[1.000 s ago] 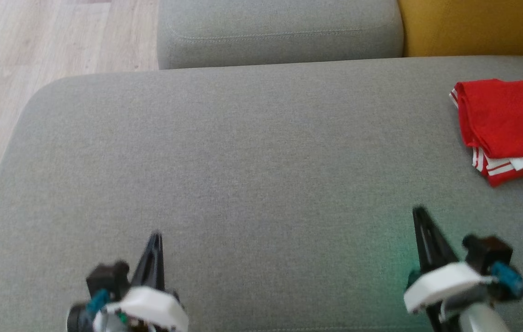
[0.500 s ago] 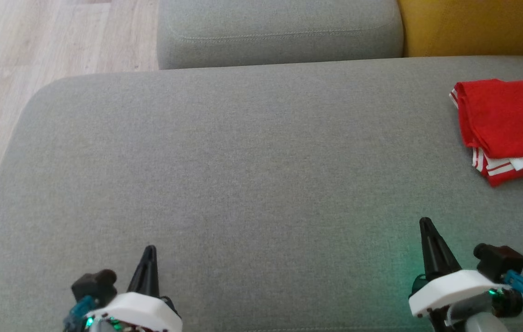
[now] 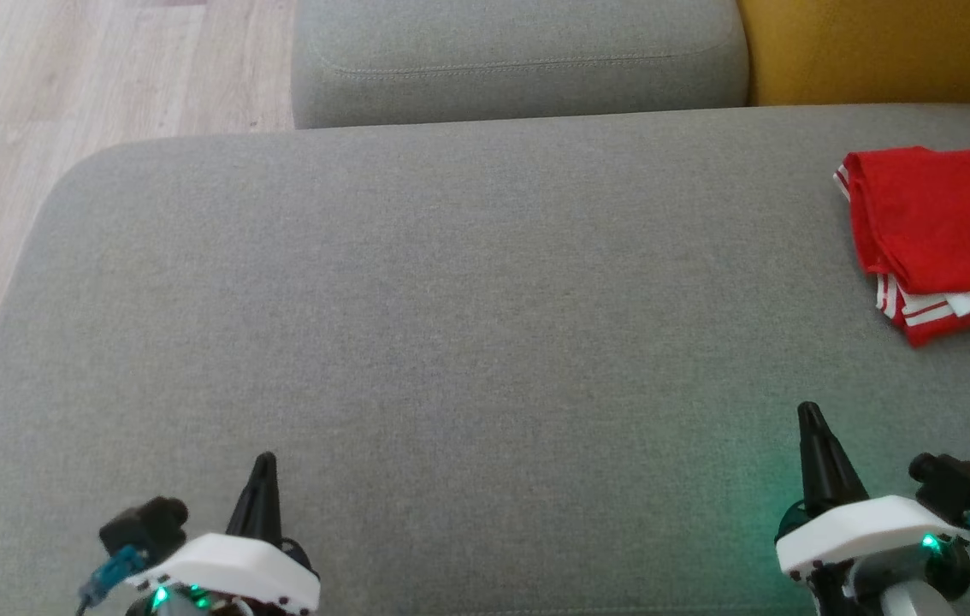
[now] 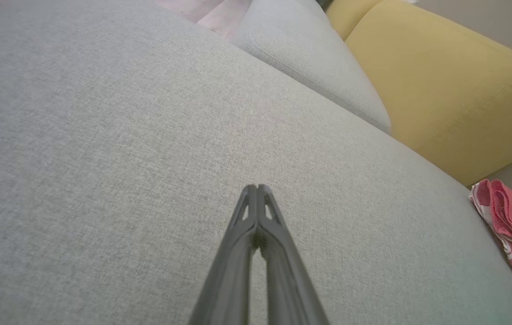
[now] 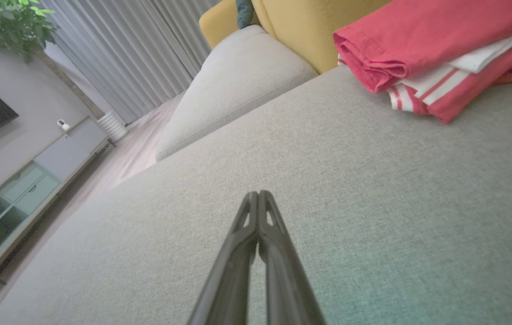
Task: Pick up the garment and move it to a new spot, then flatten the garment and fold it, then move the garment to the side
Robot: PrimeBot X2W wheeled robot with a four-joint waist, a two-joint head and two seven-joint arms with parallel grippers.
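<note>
Final stage, as we judge it: the garment (image 3: 938, 214) lies folded at the right edge of the grey sofa seat (image 3: 451, 299), red layer on top, striped white trim showing beneath. The left fingers (image 3: 261, 500) and right fingers (image 3: 820, 466) are pressed together, gripping nothing, near the front edge and well apart from the pile. To finish well, we would hold both arms clear of the garment and lift rather than drag across the upholstery, so that no fold is pulled loose. The seat is a flat woven fabric, soft, likely to give under pressure. Beyond it sit a second grey cushion (image 3: 519, 51) and a yellow cushion (image 3: 878, 43). A wooden floor (image 3: 66, 85), pale curtains (image 5: 125, 45), a low cabinet (image 5: 34, 171) and a leafy plant (image 5: 16, 27) complete the room.
</note>
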